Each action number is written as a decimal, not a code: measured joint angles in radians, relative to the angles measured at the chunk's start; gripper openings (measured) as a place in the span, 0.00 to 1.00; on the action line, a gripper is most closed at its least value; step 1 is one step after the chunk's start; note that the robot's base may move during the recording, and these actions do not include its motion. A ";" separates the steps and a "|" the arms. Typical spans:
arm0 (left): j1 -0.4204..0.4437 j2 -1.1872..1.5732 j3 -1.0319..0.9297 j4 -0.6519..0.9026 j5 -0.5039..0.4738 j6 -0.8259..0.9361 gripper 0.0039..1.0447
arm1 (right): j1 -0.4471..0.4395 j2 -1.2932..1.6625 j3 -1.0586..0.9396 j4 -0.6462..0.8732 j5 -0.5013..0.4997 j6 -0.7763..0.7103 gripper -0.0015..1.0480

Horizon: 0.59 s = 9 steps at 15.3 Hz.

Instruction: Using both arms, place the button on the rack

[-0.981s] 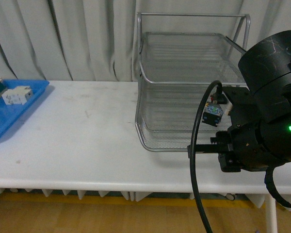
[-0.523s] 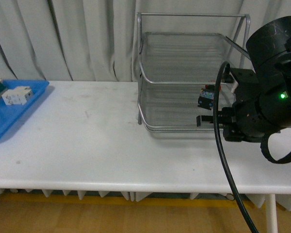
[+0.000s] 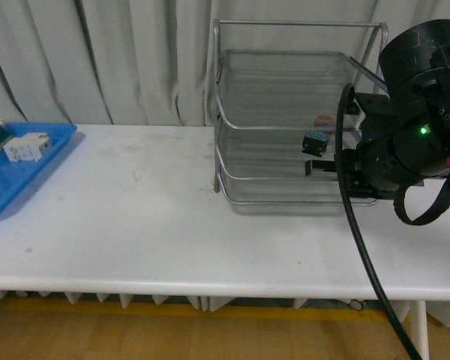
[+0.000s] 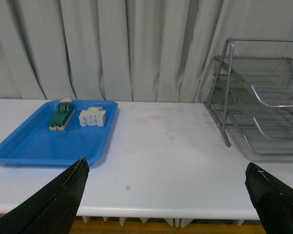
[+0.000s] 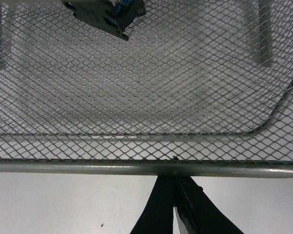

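Button (image 3: 317, 135) now lies on the rack's (image 3: 285, 196) middle tier; our right pincer (image 5: 175, 207), closed at the tier's front rim, is pushing it in, so the job is still under way. Left pincer (image 4: 168, 195) gapes empty.

The front view faces the tabletop (image 3: 135, 225), rack (image 3: 285, 127) at 1 o'clock. The left wrist view looks level and far, sharing both. The right wrist view presses close onto rack mesh.

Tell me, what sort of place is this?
Probably a robot test lab, not a home or office: a plain white table against grey curtains, with a blue tray of electrical parts and a wire rack.
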 joint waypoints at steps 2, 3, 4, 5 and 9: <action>0.000 0.000 0.000 0.000 0.000 0.000 0.94 | -0.010 0.008 0.021 0.004 -0.003 -0.011 0.02; 0.000 0.000 0.000 0.000 0.000 0.000 0.94 | -0.018 0.019 0.041 0.027 -0.010 -0.017 0.02; 0.000 0.000 0.000 0.000 0.000 0.000 0.94 | -0.027 0.028 0.058 0.027 -0.013 -0.030 0.02; 0.000 0.000 0.000 0.000 0.000 0.000 0.94 | -0.031 0.042 0.072 0.029 -0.015 -0.037 0.02; 0.000 0.000 0.000 0.000 0.000 0.000 0.94 | -0.048 0.067 0.087 0.054 -0.011 -0.037 0.02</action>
